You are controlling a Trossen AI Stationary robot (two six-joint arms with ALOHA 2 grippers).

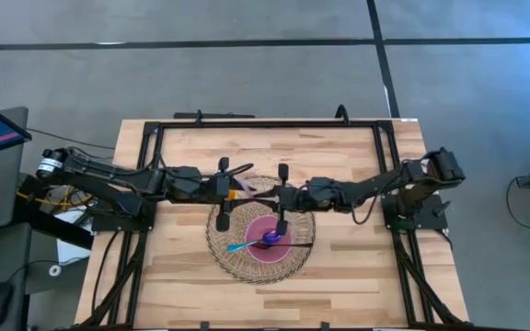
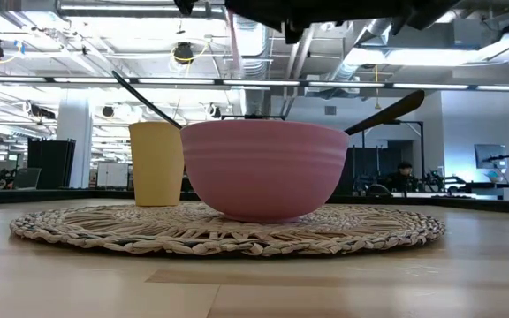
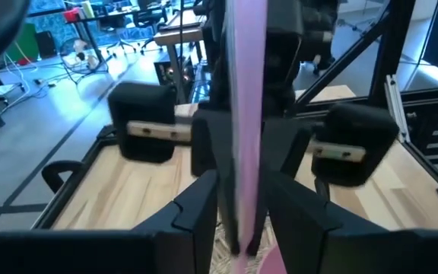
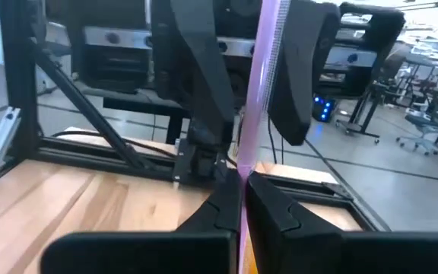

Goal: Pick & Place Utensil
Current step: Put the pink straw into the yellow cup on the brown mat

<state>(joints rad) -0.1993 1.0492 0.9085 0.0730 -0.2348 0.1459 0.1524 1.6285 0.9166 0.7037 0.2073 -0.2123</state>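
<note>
- Your wrist views show a pink utensil [image 4: 267, 76] clenched by the right gripper, with the left gripper part open around it.
- Your low view shows the yellow cup [image 2: 156, 163] behind the pink bowl [image 2: 264, 168] on the woven mat [image 2: 228, 231].

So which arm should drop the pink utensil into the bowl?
Probably right: only the right gripper looks shut on the pink utensil, and right sits nearer the pink bowl.

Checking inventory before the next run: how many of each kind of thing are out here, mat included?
Mat: 1
Bowl: 1
Cup: 1
Utensils: 3 (blue utensil and black utensil in the bowl, pink utensil held up)
Total: 6
</note>
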